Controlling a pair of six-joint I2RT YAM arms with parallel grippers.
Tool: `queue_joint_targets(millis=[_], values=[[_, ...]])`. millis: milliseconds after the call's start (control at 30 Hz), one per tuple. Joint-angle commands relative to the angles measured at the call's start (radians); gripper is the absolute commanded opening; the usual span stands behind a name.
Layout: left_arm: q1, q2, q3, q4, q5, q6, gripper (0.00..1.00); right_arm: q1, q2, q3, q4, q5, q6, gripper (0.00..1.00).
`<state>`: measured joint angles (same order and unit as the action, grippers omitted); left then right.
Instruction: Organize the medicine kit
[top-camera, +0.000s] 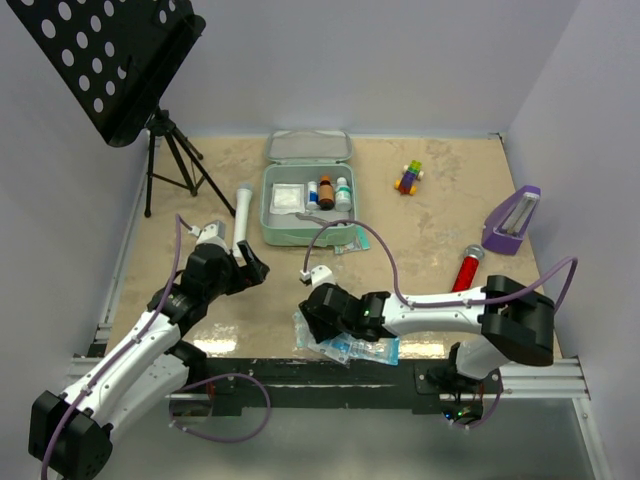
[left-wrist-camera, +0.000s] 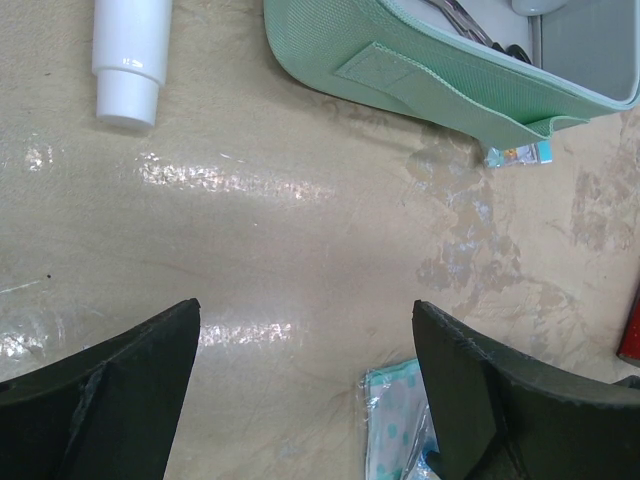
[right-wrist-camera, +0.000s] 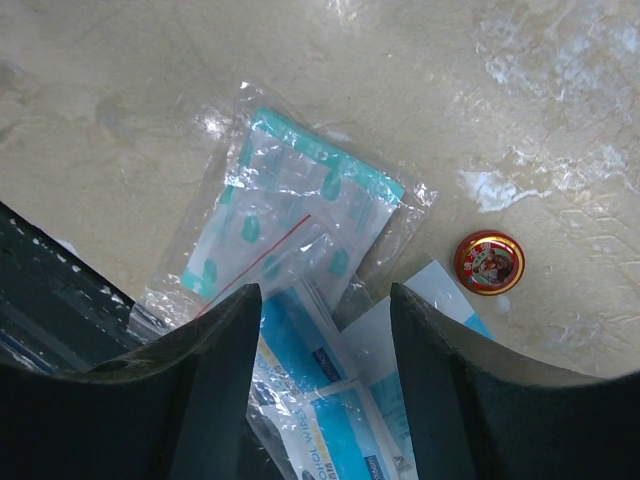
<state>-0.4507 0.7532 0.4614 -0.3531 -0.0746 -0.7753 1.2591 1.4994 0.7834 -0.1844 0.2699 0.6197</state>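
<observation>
L end effector (left-wrist-camera: 305, 325): wide open, empty, above surface (left-wrist-camera: 300, 230).
white tube (left-wrist-camera: 128, 50): ahead-left of L, lying flat.
medicine kit (left-wrist-camera: 340, 50): ahead-right of L, lid open; well ahead of R.
R end effector (right-wrist-camera: 325, 300): fingers partly apart, nothing pinched; hovers over packets (right-wrist-camera: 290, 200).
red tin (right-wrist-camera: 490, 262): near, right of R.
tip: prob. go low, pinch one packet edge, not the stack; film looks slippery.

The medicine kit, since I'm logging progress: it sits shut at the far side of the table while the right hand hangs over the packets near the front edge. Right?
No. The medicine kit is open, not shut: the top view shows its lid folded back and bottles inside. The right hand does hang over the packets near the front edge.
</observation>
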Motion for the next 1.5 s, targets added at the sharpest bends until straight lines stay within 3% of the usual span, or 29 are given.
queue_joint_targets(millis=[0,200,433,667,700,767,867,1067,1467], values=[[0.006,-0.003,-0.010,0.037,0.012,-0.015,0.91,0.008,0.015,0.007,-0.050,-0.001,0.002,0.57],[0.006,0.002,-0.010,0.042,0.015,-0.015,0.91,0.008,0.045,0.002,-0.035,-0.018,0.005,0.38],[0.006,0.000,-0.015,0.037,0.010,-0.018,0.91,0.008,0.016,0.022,-0.033,0.008,0.015,0.00],[0.006,0.003,-0.006,0.048,0.012,-0.022,0.91,-0.010,-0.019,0.144,-0.075,0.156,0.015,0.00],[0.006,0.003,-0.004,0.049,0.012,-0.022,0.91,-0.023,-0.019,0.164,-0.113,0.190,0.035,0.07],[0.006,0.006,0.003,0.051,0.015,-0.024,0.91,-0.056,-0.030,0.157,-0.167,0.230,0.098,0.42],[0.006,0.005,0.002,0.066,0.022,-0.028,0.91,-0.131,-0.135,0.053,-0.181,0.218,0.224,0.58],[0.006,0.012,-0.029,0.123,0.045,-0.039,0.91,-0.156,-0.350,-0.107,-0.199,0.155,0.385,0.71],[0.006,0.017,-0.093,0.203,0.111,-0.068,0.90,-0.087,-0.173,-0.029,-0.422,0.072,0.318,0.73]])
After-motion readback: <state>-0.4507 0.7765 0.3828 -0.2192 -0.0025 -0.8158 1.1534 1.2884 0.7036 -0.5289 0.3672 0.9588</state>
